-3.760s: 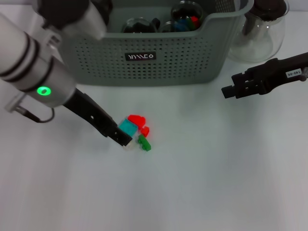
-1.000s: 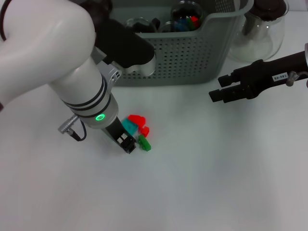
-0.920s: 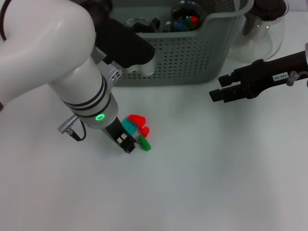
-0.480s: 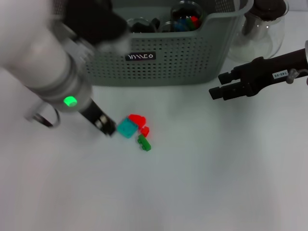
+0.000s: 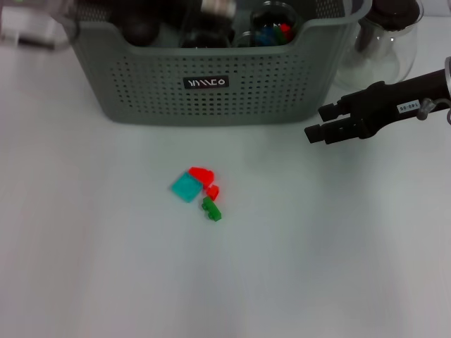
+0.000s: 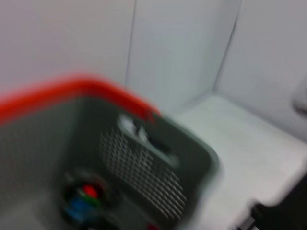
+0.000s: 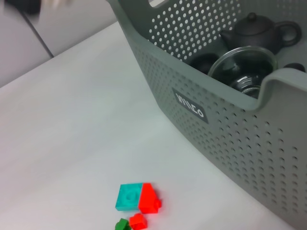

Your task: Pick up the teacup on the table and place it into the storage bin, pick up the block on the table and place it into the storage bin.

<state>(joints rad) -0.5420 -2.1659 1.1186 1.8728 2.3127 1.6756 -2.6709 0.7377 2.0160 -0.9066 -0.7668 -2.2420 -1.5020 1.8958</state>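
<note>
Four tightly clustered blocks (image 5: 199, 189) on table (image 5: 317, 267): could scatter if nudged. Right hand (image 5: 318, 122) mostly open, empty, beside storage bin (image 5: 282, 84); left hand (image 5: 137, 17) above bin, grip untellable.

right gripper (image 5: 315, 124): matte black, two blunt stacked fingers, seen beside the storage bin (image 5: 211, 77) | right arm: black, white printed label borne | left arm: blurred pale shape at bin's far corner

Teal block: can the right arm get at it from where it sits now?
Probably yes. The teal block lies flat on the open table, apart from the storage bin. The right end effector hovers beside the bin, with only bare table between. Red and green bricks close to it could crowd a grasp.
</note>
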